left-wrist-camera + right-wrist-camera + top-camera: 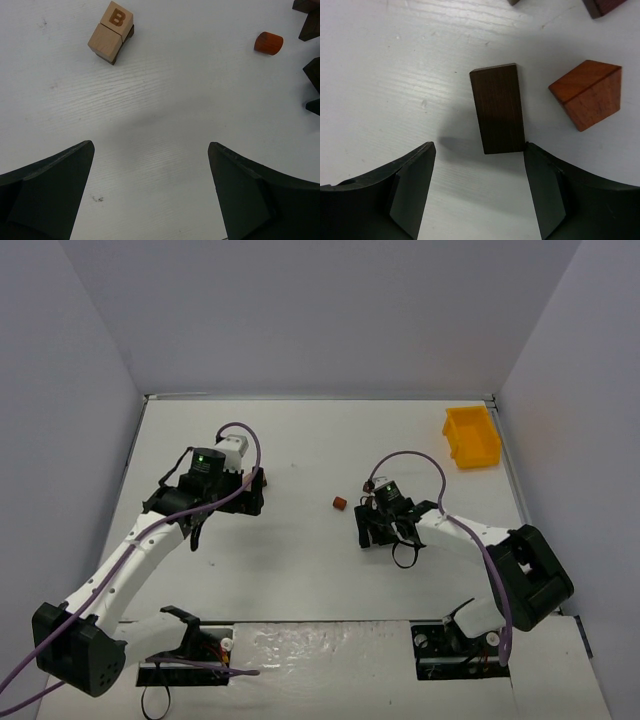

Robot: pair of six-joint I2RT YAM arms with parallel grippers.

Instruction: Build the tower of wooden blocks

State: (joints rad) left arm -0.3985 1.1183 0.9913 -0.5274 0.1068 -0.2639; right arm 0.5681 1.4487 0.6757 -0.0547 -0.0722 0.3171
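While the left gripper point(150, 147) hangs over the white table point(165, 100) with its jaws spread fully wide and nothing between them, a small stack of wood blocks point(111, 32) sits at eleven o'clock from it: two pale tan pieces, one stamped B, on a dark piece. A reddish-brown rounded block point(268, 43) lies at two o'clock, well apart from the stack. Further right, the right gripper point(478, 145) stands partly open, gripping nothing. A dark brown slab point(498, 107) lies flat at twelve o'clock, its near corner just beside one finger point(545, 190). A reddish-brown wedge point(587, 95) rests at two o'clock. The yellow bin point(472, 435) occupies the table's one-o'clock corner.
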